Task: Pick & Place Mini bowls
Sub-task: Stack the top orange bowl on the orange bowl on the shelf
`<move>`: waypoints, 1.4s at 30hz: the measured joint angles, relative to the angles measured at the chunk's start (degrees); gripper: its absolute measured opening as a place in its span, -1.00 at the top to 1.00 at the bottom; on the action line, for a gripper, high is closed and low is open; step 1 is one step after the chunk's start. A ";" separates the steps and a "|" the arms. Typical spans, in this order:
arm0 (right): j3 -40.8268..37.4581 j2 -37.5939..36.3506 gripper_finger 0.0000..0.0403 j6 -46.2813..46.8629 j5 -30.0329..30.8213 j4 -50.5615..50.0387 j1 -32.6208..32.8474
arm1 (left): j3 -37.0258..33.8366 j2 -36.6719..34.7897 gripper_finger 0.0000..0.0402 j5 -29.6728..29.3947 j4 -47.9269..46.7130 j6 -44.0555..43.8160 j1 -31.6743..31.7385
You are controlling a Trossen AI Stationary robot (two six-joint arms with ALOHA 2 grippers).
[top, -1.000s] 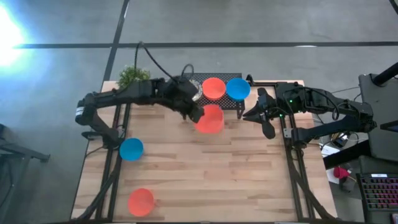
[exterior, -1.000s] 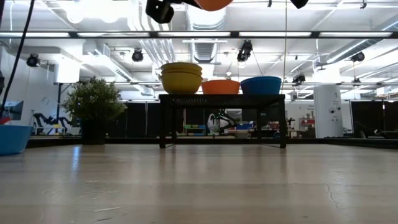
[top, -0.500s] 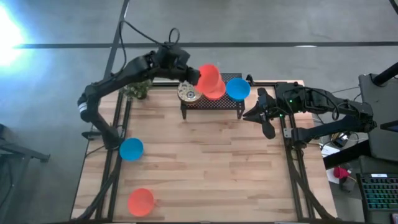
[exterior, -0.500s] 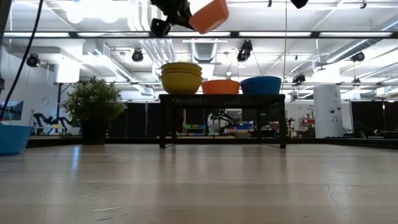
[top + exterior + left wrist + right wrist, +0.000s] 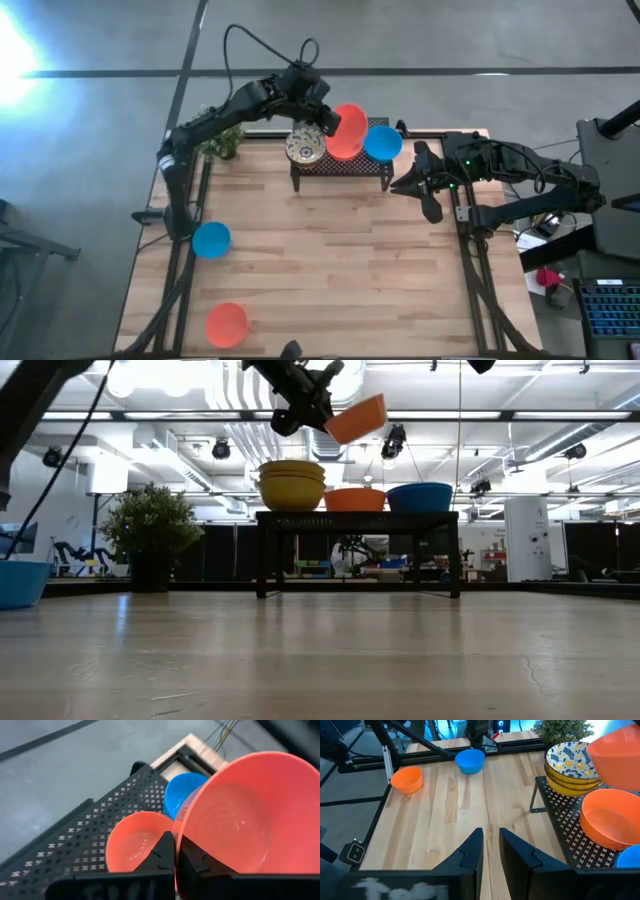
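My left gripper (image 5: 331,124) is shut on an orange-red mini bowl (image 5: 350,130) and holds it in the air above the black mesh rack (image 5: 340,165) at the table's far edge. On the rack stand a stack of cream patterned bowls (image 5: 305,148), another orange-red bowl (image 5: 134,842) and a blue bowl (image 5: 382,143). A blue bowl (image 5: 211,240) and an orange-red bowl (image 5: 227,324) rest on the table at the near left. My right gripper (image 5: 490,851) hovers to the right of the rack, its fingers a little apart with nothing between them. My left gripper pinches the held bowl's rim (image 5: 176,827) on the side toward the table's left, with one finger (image 5: 192,860) inside the bowl and the other (image 5: 161,854) outside. The fingers slant down from the far left. The bowl hangs tilted, clear of the rack and the bowls on it (image 5: 357,418).
A small green potted plant (image 5: 222,140) stands at the far left corner beside the rack. The wooden table (image 5: 340,270) in front of the rack is bare planks. Black frame rails (image 5: 470,280) run along both sides.
My left gripper has carried the orange-red bowl from above the table in front of the rack toward the far edge, then a little right, so it now hangs over the rack. The wrist has rolled and the bowl has tipped. It stays shut on the rim.
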 joint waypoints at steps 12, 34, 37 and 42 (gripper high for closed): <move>-0.04 -0.01 0.72 0.00 0.07 -0.02 -0.02 | 9.27 8.01 1.00 -7.29 -5.69 13.04 0.03; -0.09 -0.01 0.72 0.17 0.04 -0.01 -0.02 | 7.75 9.31 1.00 -14.15 -3.91 24.07 -0.21; -0.09 -0.01 0.72 0.15 0.04 -0.02 -0.01 | 6.87 9.25 1.00 -14.09 -3.90 24.31 -0.23; -0.09 -0.01 0.72 0.06 0.03 -0.02 -0.01 | 4.48 9.25 1.00 -13.90 -2.00 25.39 -0.23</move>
